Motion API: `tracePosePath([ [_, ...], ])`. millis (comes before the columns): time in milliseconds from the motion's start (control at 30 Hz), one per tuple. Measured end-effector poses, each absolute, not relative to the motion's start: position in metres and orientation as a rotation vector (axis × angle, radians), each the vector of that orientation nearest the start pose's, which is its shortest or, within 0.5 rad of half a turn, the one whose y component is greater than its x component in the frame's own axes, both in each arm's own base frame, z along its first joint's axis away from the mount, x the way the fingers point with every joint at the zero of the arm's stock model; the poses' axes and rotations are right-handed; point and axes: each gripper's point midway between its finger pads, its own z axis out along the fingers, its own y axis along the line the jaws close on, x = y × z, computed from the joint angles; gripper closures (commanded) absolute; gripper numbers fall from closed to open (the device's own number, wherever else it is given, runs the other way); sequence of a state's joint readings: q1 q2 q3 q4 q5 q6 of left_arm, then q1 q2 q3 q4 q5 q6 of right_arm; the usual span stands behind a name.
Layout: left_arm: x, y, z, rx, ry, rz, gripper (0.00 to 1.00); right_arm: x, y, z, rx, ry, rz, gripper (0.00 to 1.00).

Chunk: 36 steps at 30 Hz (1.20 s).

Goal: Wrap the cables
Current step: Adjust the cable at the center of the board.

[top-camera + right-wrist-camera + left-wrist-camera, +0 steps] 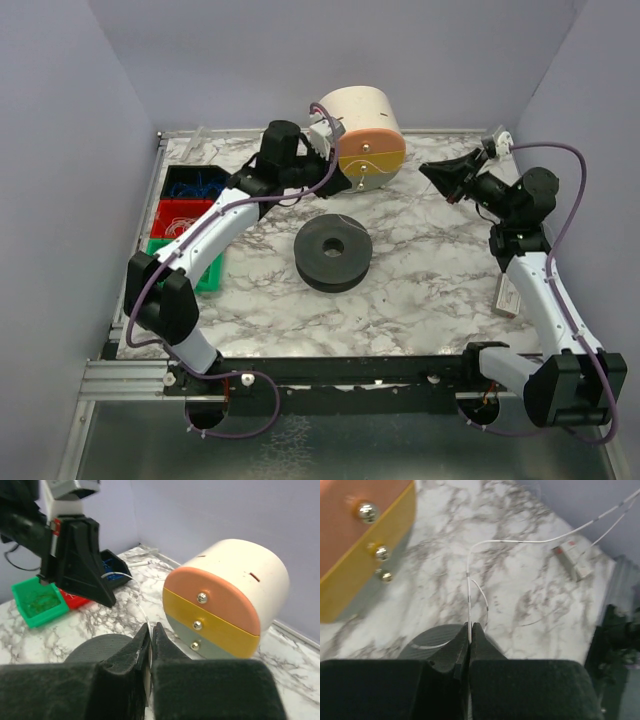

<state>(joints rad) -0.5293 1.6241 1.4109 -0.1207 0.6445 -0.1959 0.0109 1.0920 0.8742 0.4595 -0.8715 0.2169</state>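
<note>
A thin pale cable (470,587) rises from my left gripper (470,625), whose jaws are shut on it, then curves right across the marble toward the far wall. My right gripper (151,626) is also shut on a pale cable (141,607), and that strand arcs away toward the left gripper (106,600). The dark grey spool (333,250) lies flat mid-table, just below both jaw pairs in the wrist views. In the top view the left gripper (340,180) hangs beside the drawer drum and the right gripper (428,170) faces it from the right. The cable is thin but can be made out there.
A cream drum with pink, yellow and grey drawers (365,140) stands at the back centre. Black, red and green bins (185,215) line the left edge. A small white tag (508,295) lies by the right arm. Lilac walls close three sides.
</note>
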Motion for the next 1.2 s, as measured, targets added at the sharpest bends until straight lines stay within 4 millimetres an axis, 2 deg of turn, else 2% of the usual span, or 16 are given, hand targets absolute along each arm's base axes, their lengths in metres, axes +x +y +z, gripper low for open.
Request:
tracePosePath([
  [33, 0.355, -0.327, 0.278, 0.792, 1.842, -1.014, 1.0, 0.337, 0.141, 0.356, -0.616, 1.333, 0.73, 0.62],
  [67, 0.36, -0.317, 0.278, 0.814, 1.852, -0.912, 1.0, 0.34, 0.139, 0.354, -0.627, 1.341, 0.706, 0.49],
  [133, 0.364, -0.302, 0.278, 0.844, 1.877, -0.777, 1.0, 0.347, 0.138, 0.349, -0.683, 1.359, 0.66, 0.36],
  [200, 0.366, -0.288, 0.276, 0.884, 1.902, -0.655, 1.0, 0.352, 0.141, 0.343, -0.783, 1.377, 0.644, 0.3],
  [267, 0.366, -0.277, 0.273, 0.93, 1.924, -0.539, 1.0, 0.352, 0.146, 0.333, -0.895, 1.395, 0.663, 0.29],
  [367, 0.353, -0.279, 0.271, 1.047, 1.919, -0.41, 1.0, 0.341, 0.155, 0.319, -1.009, 1.41, 0.767, 0.28],
  [433, 0.335, -0.291, 0.27, 1.143, 1.894, -0.382, 1.0, 0.329, 0.162, 0.318, -1.037, 1.398, 0.857, 0.24],
  [567, 0.283, -0.329, 0.274, 1.393, 1.784, -0.405, 1.0, 0.309, 0.177, 0.321, -1.077, 1.355, 0.988, 0.22],
  [633, 0.264, -0.342, 0.28, 1.479, 1.736, -0.436, 1.0, 0.3, 0.185, 0.32, -1.122, 1.324, 1.023, 0.23],
  [700, 0.253, -0.354, 0.288, 1.533, 1.694, -0.478, 1.0, 0.291, 0.191, 0.318, -1.164, 1.295, 1.055, 0.25],
  [867, 0.248, -0.37, 0.292, 1.585, 1.668, -0.551, 1.0, 0.273, 0.194, 0.306, -1.243, 1.249, 1.113, 0.28],
  [967, 0.247, -0.372, 0.282, 1.609, 1.695, -0.562, 1.0, 0.27, 0.194, 0.305, -1.288, 1.216, 1.118, 0.33],
  [1200, 0.247, -0.375, 0.261, 1.649, 1.748, -0.568, 1.0, 0.257, 0.197, 0.3, -1.316, 1.192, 1.17, 0.4],
])
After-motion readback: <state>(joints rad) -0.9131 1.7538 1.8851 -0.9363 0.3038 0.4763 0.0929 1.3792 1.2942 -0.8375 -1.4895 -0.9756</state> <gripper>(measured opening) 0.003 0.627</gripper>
